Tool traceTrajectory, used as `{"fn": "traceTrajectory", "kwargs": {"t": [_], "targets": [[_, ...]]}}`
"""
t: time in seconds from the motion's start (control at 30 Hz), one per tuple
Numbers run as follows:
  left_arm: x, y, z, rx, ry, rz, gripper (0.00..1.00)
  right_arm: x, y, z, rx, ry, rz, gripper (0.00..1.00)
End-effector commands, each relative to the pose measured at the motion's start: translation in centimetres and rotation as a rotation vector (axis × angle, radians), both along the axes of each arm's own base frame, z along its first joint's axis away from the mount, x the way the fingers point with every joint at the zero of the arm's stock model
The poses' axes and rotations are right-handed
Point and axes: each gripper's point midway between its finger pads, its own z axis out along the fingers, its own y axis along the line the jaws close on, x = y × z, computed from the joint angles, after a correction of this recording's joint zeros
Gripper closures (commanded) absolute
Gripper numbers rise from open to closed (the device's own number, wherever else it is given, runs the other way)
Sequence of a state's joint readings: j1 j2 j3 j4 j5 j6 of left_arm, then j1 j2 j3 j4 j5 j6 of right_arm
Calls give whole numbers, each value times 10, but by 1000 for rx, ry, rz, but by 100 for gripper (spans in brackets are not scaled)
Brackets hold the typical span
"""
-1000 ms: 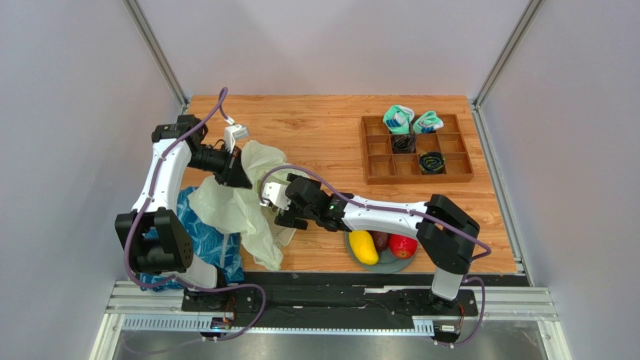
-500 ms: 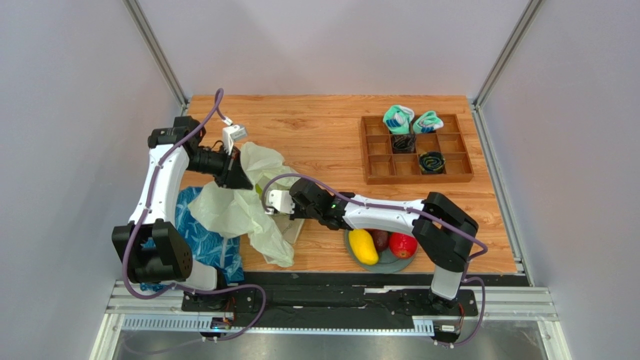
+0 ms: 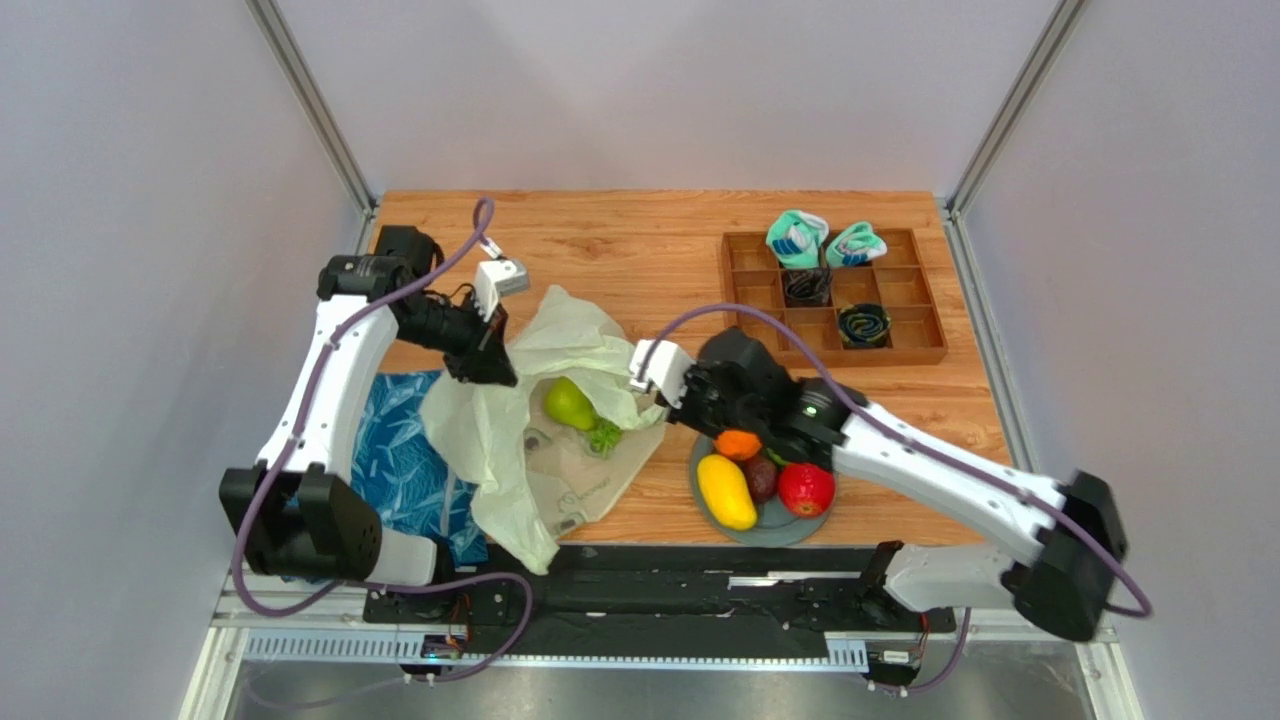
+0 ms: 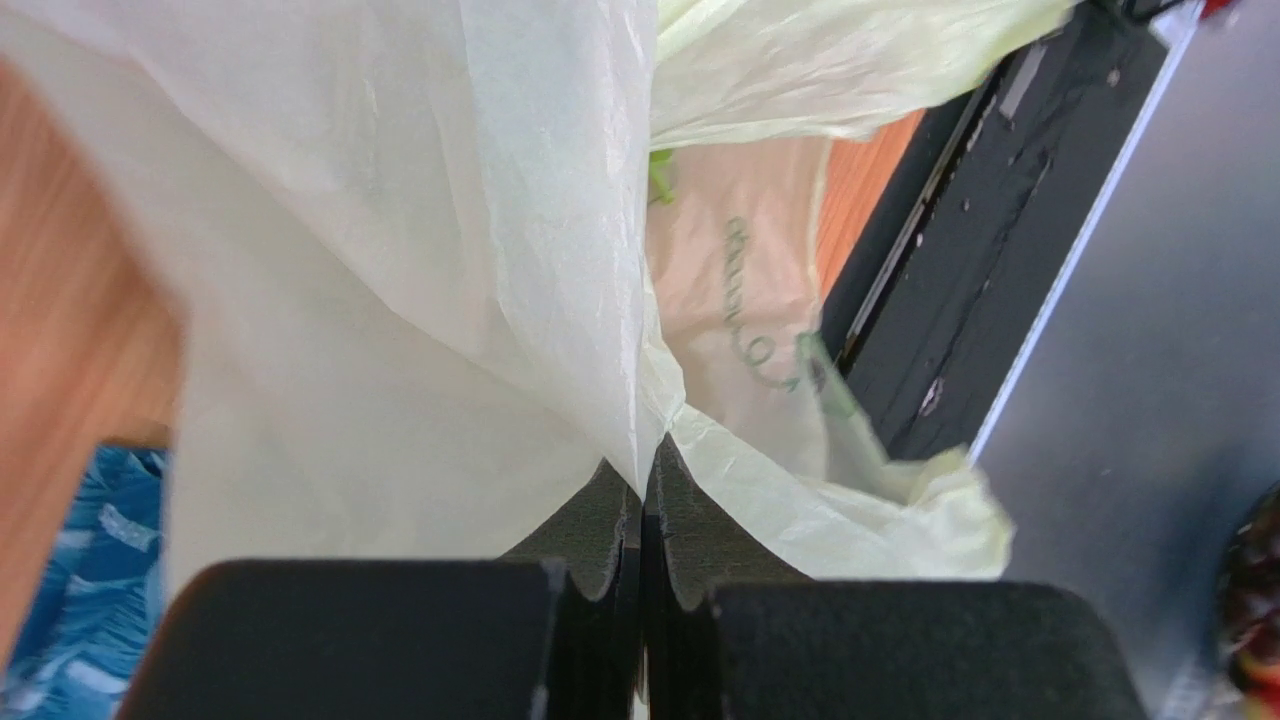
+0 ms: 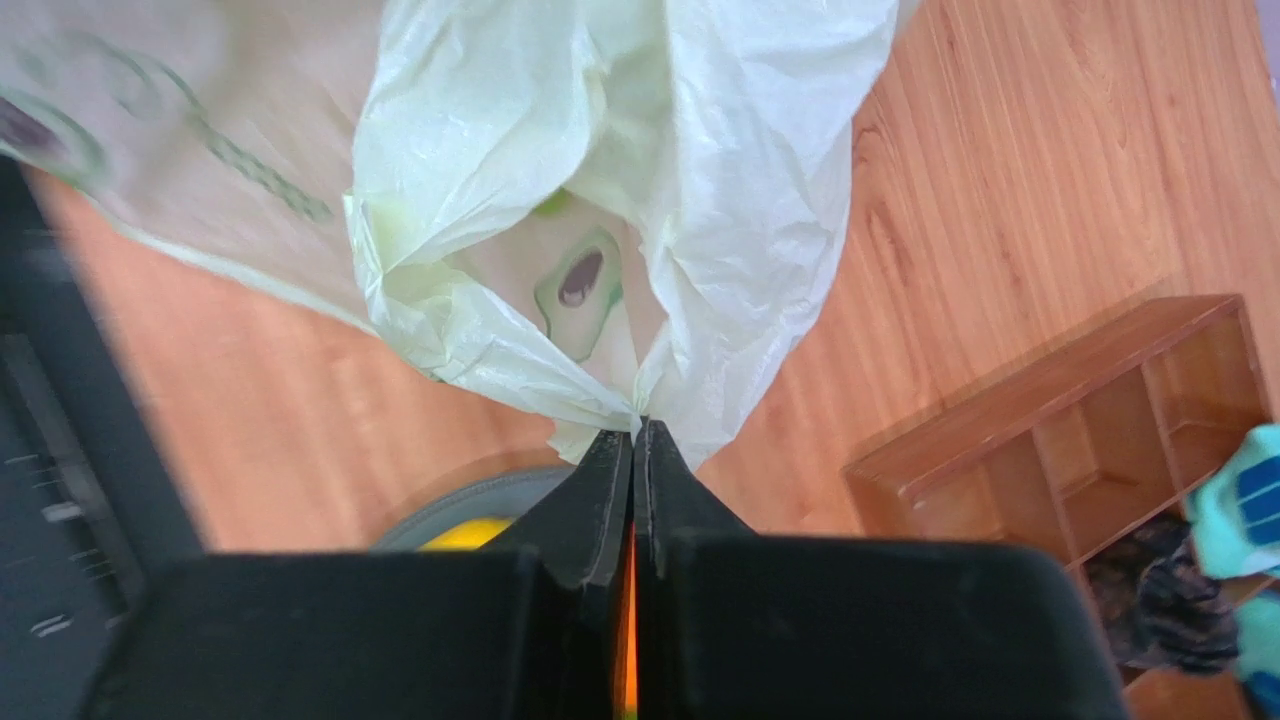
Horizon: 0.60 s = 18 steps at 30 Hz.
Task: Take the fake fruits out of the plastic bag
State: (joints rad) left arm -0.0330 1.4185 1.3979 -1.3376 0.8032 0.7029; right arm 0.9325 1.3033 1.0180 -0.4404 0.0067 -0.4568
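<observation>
My left claw (image 3: 492,363), right claw (image 3: 663,393) pinch plastic bag (image 3: 481,438) edges, mouth spread; pear (image 3: 568,402), grapes (image 3: 603,437) inside.

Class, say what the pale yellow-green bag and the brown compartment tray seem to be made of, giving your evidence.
The pale yellow-green bag looks like thin plastic film: translucent, crinkled, faintly glossy. The brown compartment tray is apparently wood with a matte finish: brown grain and flat slat dividers.

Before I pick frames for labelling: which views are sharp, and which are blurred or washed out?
Top view: evenly lit, sharp; the pear in the bag reads clearly. Left wrist: bag fills the frame, bright, nearly washed out, background soft. Right wrist: left side smeared, the wooden tray crisper.
</observation>
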Motion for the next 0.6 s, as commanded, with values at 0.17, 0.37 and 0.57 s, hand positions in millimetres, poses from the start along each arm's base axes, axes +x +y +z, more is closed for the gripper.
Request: {"fn": "traceTrajectory", "kwargs": {"t": [0.17, 0.37, 0.57], "targets": [[-94, -16, 1, 96, 127, -146, 100, -41, -24, 12, 190, 266, -118, 51], [-65, -51, 17, -87, 213, -126, 100, -46, 42, 94, 350, 241, 134, 51], [-60, -54, 1, -86, 285, -109, 100, -60, 86, 83, 360, 254, 285, 51]]}}
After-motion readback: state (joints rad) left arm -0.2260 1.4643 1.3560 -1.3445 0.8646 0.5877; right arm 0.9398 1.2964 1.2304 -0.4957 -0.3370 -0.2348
